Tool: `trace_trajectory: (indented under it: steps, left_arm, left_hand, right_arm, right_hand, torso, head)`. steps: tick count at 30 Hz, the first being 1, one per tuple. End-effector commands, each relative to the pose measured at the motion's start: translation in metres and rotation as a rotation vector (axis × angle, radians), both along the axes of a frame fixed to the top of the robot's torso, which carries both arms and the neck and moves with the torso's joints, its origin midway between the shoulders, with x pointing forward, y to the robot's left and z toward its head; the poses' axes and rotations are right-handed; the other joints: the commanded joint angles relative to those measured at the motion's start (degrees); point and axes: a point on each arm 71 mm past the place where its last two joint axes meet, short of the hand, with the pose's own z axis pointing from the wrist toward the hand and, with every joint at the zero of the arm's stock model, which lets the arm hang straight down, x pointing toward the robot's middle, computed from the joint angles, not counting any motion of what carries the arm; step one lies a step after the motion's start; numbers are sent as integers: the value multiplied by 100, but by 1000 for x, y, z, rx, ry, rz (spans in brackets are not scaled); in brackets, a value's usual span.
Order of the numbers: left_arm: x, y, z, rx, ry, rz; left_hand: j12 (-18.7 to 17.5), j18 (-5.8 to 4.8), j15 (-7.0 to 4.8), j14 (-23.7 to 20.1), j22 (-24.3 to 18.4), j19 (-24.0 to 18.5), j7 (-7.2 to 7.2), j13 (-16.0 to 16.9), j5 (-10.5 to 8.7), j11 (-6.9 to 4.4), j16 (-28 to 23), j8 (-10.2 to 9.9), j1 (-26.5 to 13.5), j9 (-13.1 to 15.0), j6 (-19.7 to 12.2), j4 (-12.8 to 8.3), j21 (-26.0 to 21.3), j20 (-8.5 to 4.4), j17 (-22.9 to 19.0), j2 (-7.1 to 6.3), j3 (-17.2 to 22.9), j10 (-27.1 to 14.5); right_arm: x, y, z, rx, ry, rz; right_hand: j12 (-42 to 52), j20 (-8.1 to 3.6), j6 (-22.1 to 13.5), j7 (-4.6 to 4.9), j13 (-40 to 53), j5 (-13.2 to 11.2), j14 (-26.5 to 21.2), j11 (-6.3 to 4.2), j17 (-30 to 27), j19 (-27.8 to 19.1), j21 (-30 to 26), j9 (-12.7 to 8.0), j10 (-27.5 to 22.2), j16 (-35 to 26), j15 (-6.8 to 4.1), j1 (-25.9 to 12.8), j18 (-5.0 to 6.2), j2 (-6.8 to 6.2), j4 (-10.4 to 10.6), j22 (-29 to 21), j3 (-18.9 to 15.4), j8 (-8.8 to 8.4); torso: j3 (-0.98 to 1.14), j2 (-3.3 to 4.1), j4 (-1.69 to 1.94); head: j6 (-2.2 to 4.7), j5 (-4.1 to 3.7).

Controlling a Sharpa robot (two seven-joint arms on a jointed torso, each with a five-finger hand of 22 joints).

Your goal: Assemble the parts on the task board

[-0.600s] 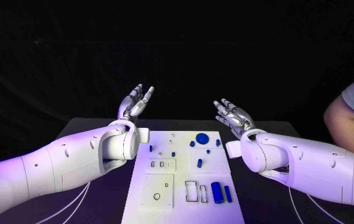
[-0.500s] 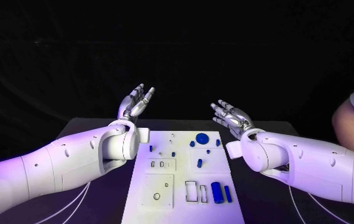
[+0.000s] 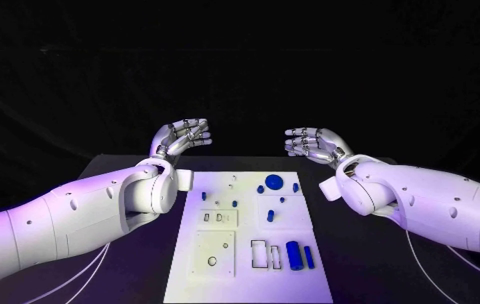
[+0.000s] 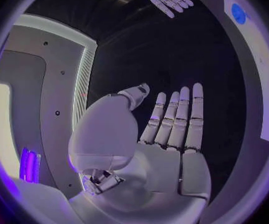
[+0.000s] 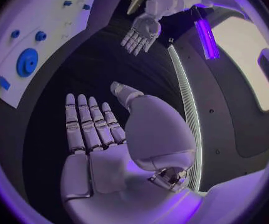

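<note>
The right robot hand (image 5: 103, 149) hovers open and empty, its fingers (image 5: 78, 122) straight and side by side and the thumb set apart from them. Beyond it the dark tabletop (image 5: 109, 69) carries the white task board (image 5: 78, 22), which bears a round blue disc (image 5: 27, 62), a smaller round blue part (image 5: 41, 35) and several little blue pieces. Farther off, the left robot hand (image 5: 140, 32) hangs above the tabletop, fingers extended, holding nothing.

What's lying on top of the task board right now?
On the task board: small blue parts, including a round disc at the far end and a cylinder near. Neither hand covers it.
</note>
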Motion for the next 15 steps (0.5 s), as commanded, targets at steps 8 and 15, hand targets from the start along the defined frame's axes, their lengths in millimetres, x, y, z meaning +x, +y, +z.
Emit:
trace_trajectory:
  steps: [8, 15]
  left_arm:
    - [-18, 1, 17, -7, -24, -163]
    - [-33, 0, 30, -33, -28, -205]
  left_hand:
    - [-86, 69, -69, 152, -10, 185, 264, -42, 1, -88, -41, 33, 153, -5, 228, -166, 75, -97, 56, -92, 113, 342]
    - [-192, 58, -39, 97, -36, 162, 308, -49, 0, -52, -121, -24, 108, -35, 196, -178, 52, -83, 54, -148, 102, 321]
  right_arm:
    - [5, 14, 18, -439, -185, 173]
    - [6, 28, 29, -676, -225, 227]
  right_hand:
    - [-127, -366, 1473, 282, 60, 124, 2011, -352, 534, 1527, 804, 171, 1728, 575, -490, -10, 206, -515, -243, 279, 515, 263]
    - [-121, -678, 1617, 155, 147, 353, 2682, -490, 1367, 1909, 1836, 233, 1743, 1566, -757, 55, 175, -613, -314, 915, 254, 195]
  torso:
    - [3, 301, 9]
    - [-11, 515, 42]
  head:
    - [51, -26]
    - [96, -58]
